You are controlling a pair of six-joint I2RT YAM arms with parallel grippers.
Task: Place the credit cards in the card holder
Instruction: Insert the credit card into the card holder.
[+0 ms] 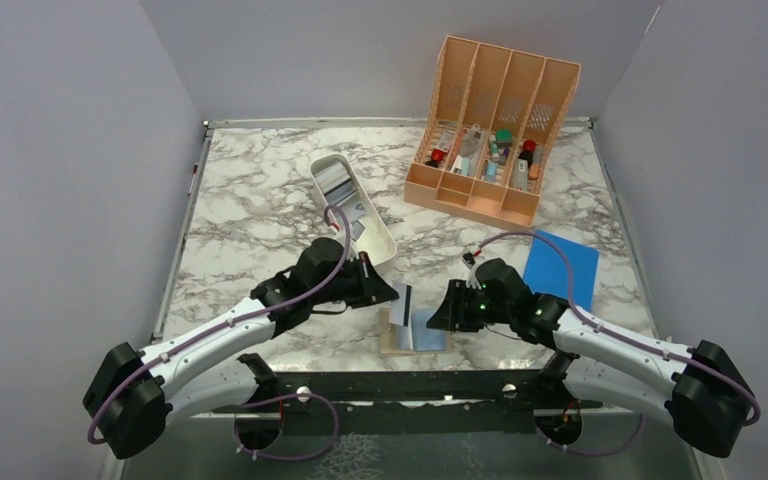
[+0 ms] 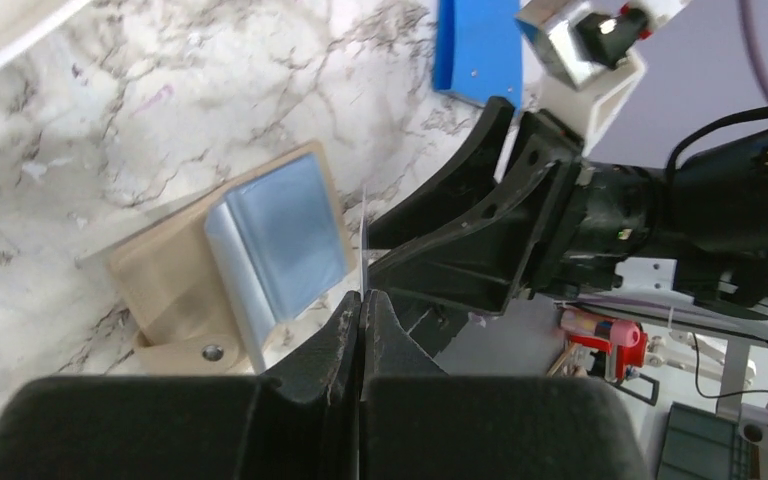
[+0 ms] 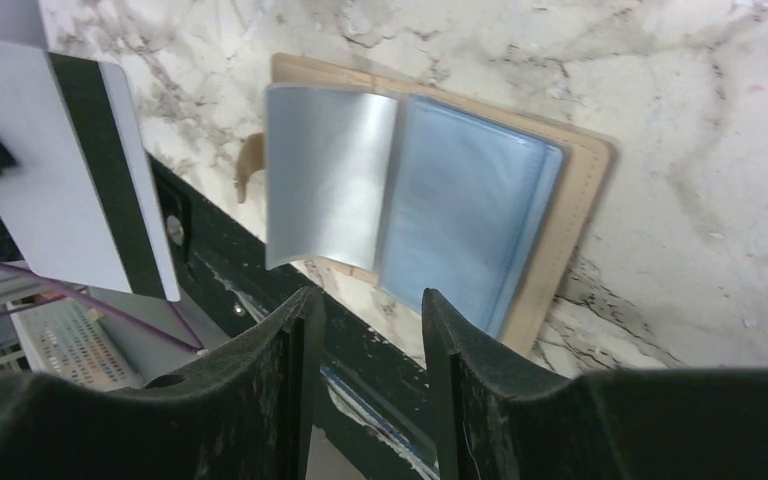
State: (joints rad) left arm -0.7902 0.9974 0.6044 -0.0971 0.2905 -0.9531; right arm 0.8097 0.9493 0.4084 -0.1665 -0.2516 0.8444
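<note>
Card holder (image 1: 415, 335) open flat at near tabletop (image 1: 260, 200) edge: tan cover, glossy blue-grey pockets, one clear leaf (image 3: 330, 170) curling up. Left fingers (image 1: 385, 293) clamped on thin stiff credit card (image 3: 70, 170), pale with black stripe, upright just beside holder. Right fingers (image 1: 440, 312) part open, empty, at holder's right edge. We judge insertion in hand; next move needs card edge aligned with pocket mouth. Beyond: white tray (image 1: 355, 210), peach organizer (image 1: 490, 120).

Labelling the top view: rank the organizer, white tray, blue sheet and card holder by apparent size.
1. organizer
2. white tray and blue sheet: too alike to rank
3. card holder, smallest
</note>
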